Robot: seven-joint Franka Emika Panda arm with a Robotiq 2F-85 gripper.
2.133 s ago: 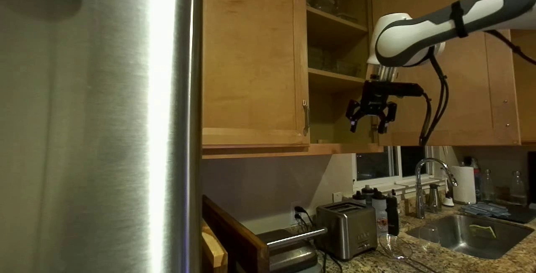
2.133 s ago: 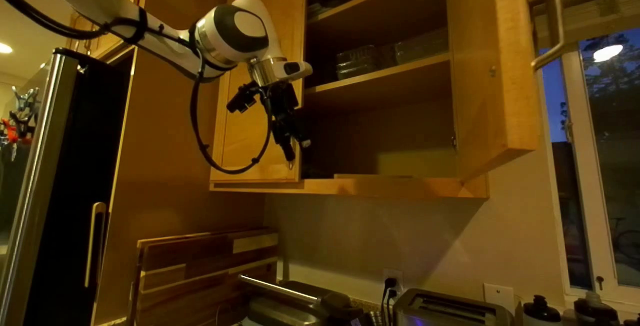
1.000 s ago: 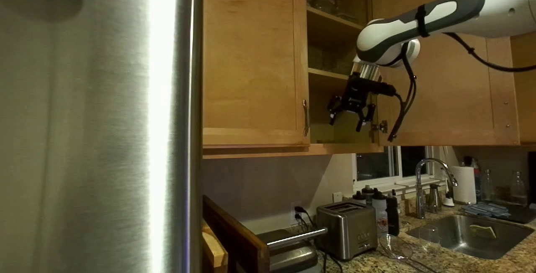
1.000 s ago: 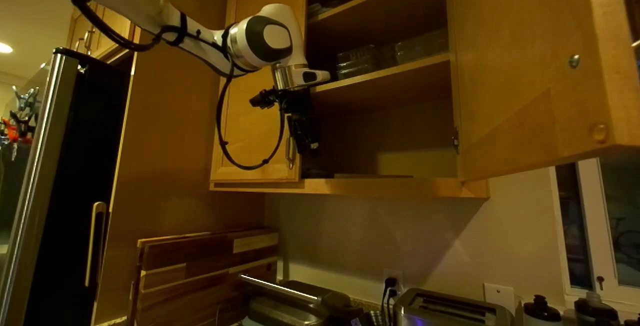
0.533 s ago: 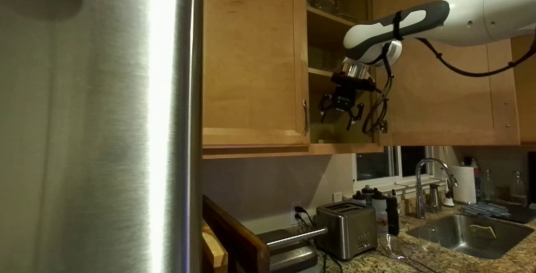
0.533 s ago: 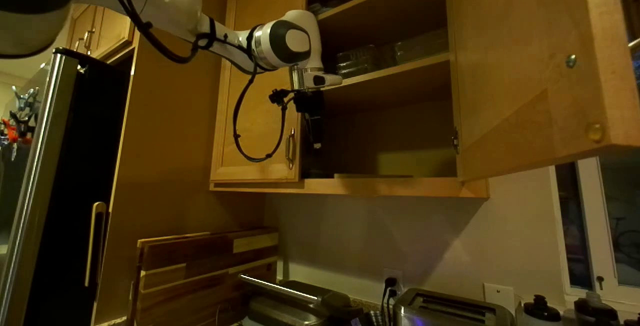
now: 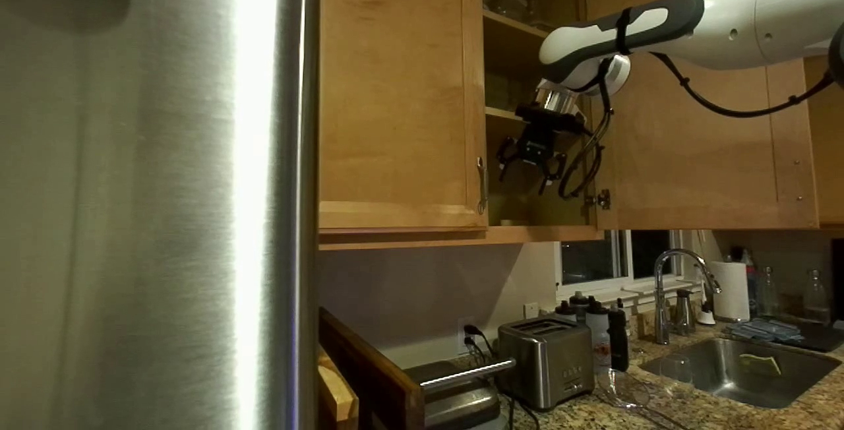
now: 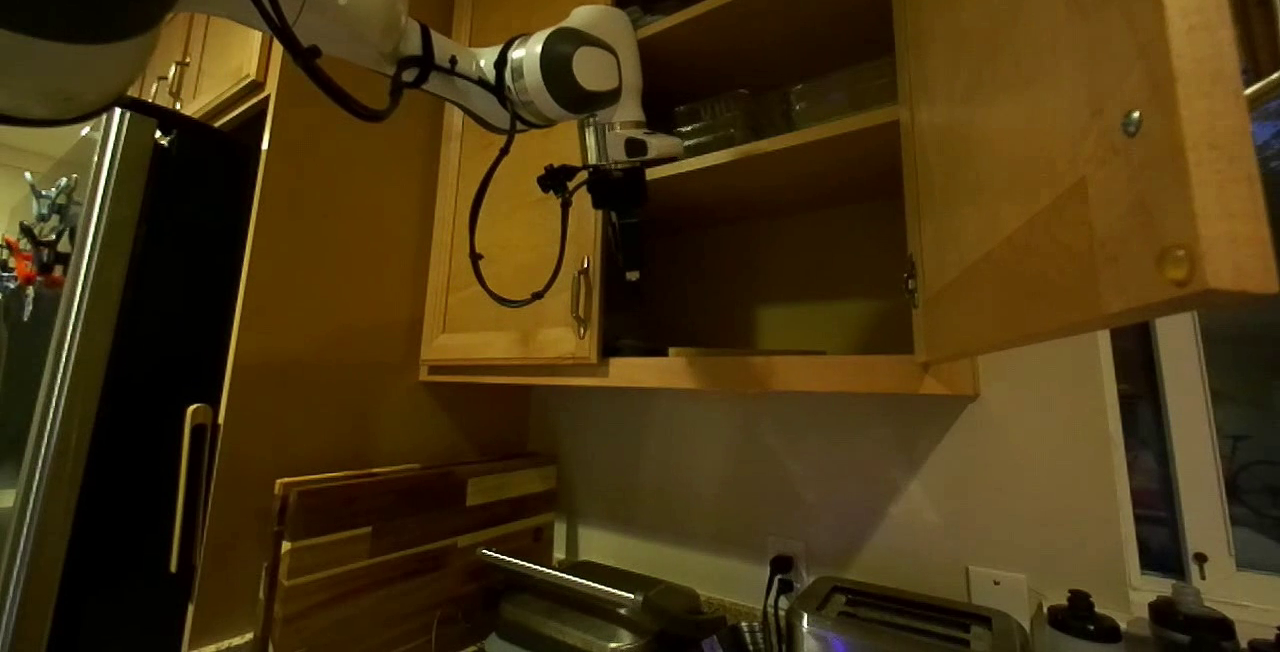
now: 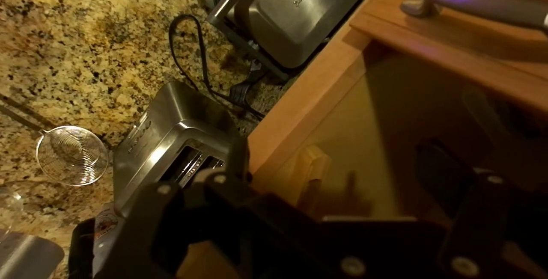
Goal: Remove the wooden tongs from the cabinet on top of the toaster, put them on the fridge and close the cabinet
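Note:
The honey-coloured cabinet [image 8: 780, 374] stands open, its right-hand door [image 8: 1050, 162] swung far out. The pale wooden tongs [image 9: 311, 163] lie on its bottom shelf near the front edge, partly hidden by the gripper in the wrist view; in an exterior view the tongs [image 8: 745, 352] are a thin light strip. My gripper [image 7: 523, 183] hangs tilted at the opening, above shelf-floor height, jaws wide apart and nothing between them. The steel toaster [image 7: 547, 364] sits on the counter below. A large brushed-steel fridge [image 7: 151, 192] fills the left of an exterior view.
The neighbouring door with its metal handle [image 8: 582, 297] is closed, close beside the gripper. A middle shelf [image 8: 780, 144] with glass containers sits above the bottom compartment. On the counter are a steel grill [image 9: 287, 18], a wire strainer [image 9: 72, 155] and several bottles [image 7: 597, 334].
The arm has moved toward the cabinet opening, the gripper tilting, then rising slightly in the last half second. The right-hand door has swung wider than two seconds ago.

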